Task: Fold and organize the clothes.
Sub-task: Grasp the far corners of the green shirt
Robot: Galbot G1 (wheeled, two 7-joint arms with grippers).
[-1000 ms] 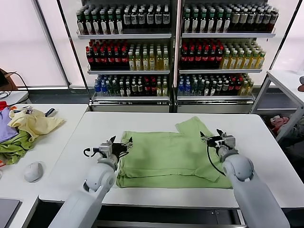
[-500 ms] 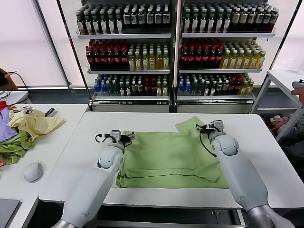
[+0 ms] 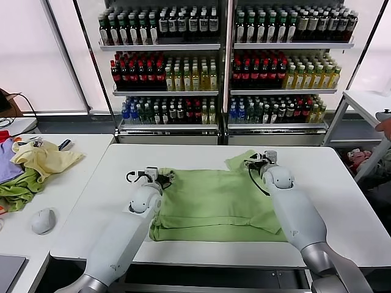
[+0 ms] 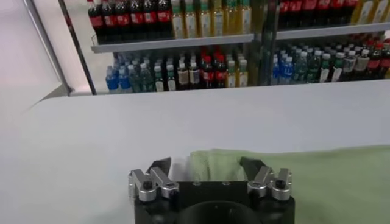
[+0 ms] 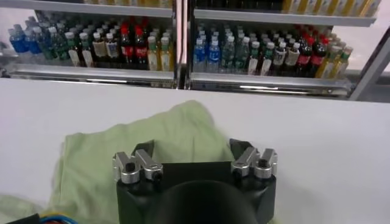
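The light green shirt lies partly folded on the white table, in the middle of the tabletop. Its doubled hem runs along the near edge, set back a little from it. One sleeve (upper right of the cloth in the head view) sticks out toward the far edge.

Left gripper: at the shirt's far-left corner, low over the tabletop. Left wrist view shows the left gripper with fingers spread wide, the cloth edge between and just ahead of them. Nothing held.

Right gripper: at the base of the protruding sleeve, toward the far edge. Right wrist view shows the right gripper with fingers spread wide over the sleeve. Contact with the cloth: cannot tell. Nothing held.

Side table off the left edge: pale yellow garment, darker green garment partly under it, and nearer, a white computer mouse.

Beyond the far edge: shelves of bottled drinks across the back wall.
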